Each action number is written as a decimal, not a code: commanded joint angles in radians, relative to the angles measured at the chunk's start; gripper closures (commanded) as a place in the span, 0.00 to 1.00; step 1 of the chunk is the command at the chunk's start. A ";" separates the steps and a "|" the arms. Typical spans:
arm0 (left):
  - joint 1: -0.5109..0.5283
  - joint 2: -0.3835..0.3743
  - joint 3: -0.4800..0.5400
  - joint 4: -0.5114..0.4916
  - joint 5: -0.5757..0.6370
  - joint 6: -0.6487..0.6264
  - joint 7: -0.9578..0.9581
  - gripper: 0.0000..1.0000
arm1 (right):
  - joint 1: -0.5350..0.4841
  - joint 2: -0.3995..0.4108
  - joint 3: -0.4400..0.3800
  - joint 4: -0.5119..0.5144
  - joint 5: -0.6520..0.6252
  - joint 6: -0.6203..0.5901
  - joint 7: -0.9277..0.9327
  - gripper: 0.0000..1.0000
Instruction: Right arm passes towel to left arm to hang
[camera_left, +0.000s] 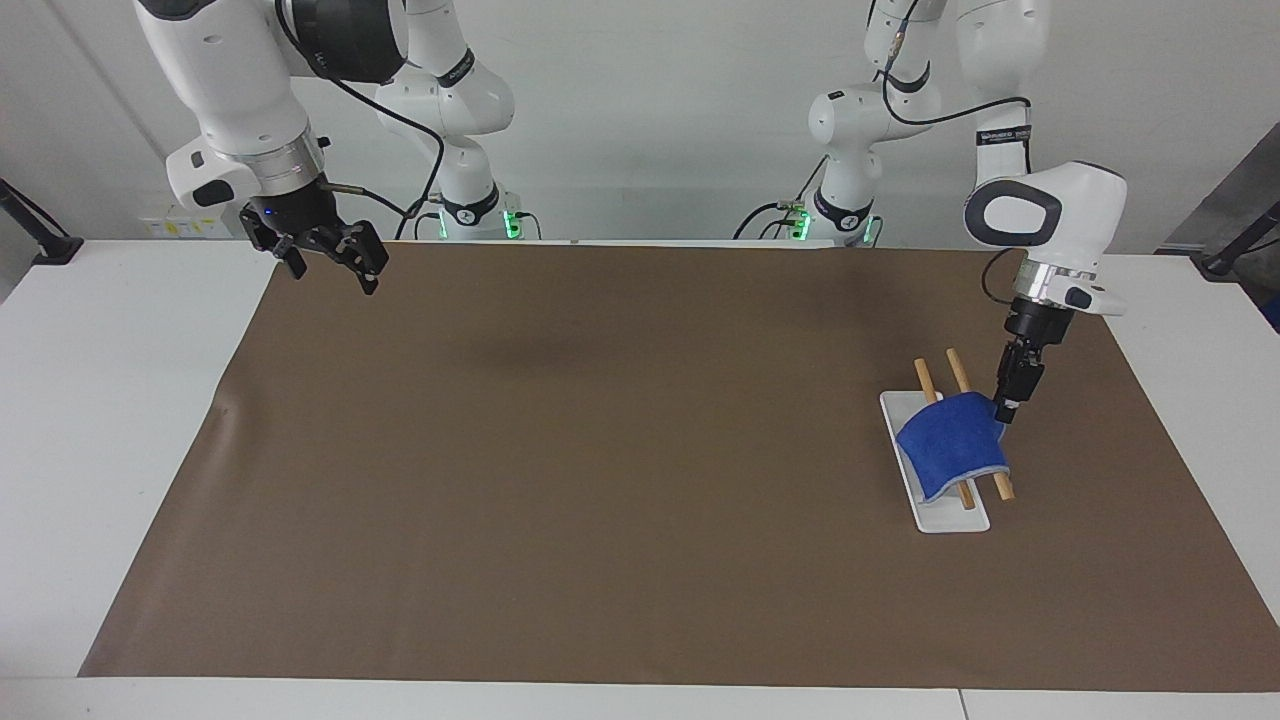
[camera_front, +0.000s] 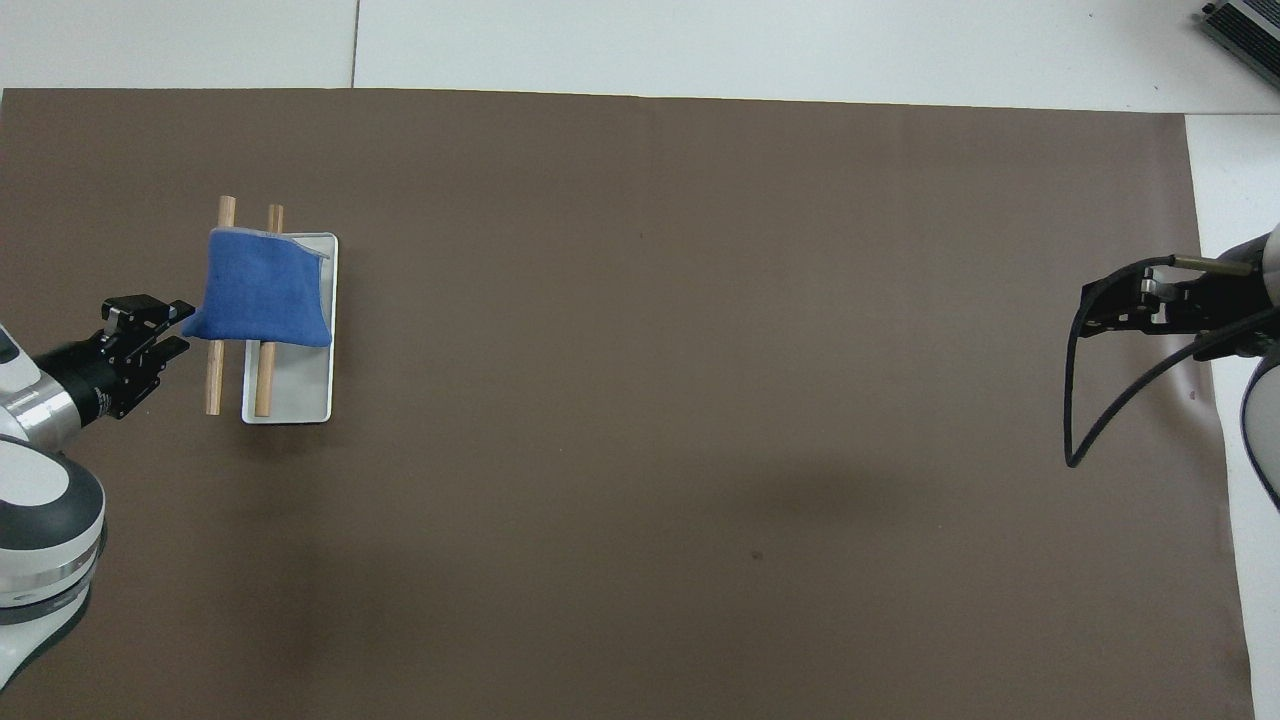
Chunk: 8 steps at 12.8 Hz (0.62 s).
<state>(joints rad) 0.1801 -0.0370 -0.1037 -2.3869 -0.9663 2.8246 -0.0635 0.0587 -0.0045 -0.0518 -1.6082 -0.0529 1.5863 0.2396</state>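
Note:
The blue towel (camera_left: 950, 445) (camera_front: 265, 290) hangs over two wooden rods (camera_left: 924, 378) (camera_front: 226, 211) that lie across a white tray (camera_left: 948, 516) (camera_front: 290, 400) at the left arm's end of the table. My left gripper (camera_left: 1003, 408) (camera_front: 180, 327) points down at the towel's corner nearest that end. Its fingers stand a little apart at the corner, open. My right gripper (camera_left: 335, 272) (camera_front: 1100, 305) is open and empty. It waits raised over the brown mat's edge at the right arm's end of the table.
A brown mat (camera_left: 600, 450) (camera_front: 700, 400) covers most of the white table. A black cable (camera_front: 1068, 400) loops down from the right wrist.

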 joint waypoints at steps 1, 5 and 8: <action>0.047 -0.024 -0.001 -0.026 0.012 -0.054 0.121 0.52 | -0.002 -0.028 -0.005 -0.030 0.018 -0.002 -0.031 0.00; 0.081 -0.035 0.001 -0.043 0.012 -0.079 0.290 0.53 | -0.002 -0.028 -0.005 -0.030 0.048 -0.003 -0.115 0.00; 0.082 -0.034 0.001 -0.041 0.014 -0.077 0.401 0.54 | -0.002 -0.028 -0.005 -0.032 0.048 0.006 -0.157 0.00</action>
<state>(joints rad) 0.2500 -0.0399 -0.1007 -2.4033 -0.9660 2.7696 0.2711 0.0587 -0.0061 -0.0518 -1.6105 -0.0223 1.5863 0.1253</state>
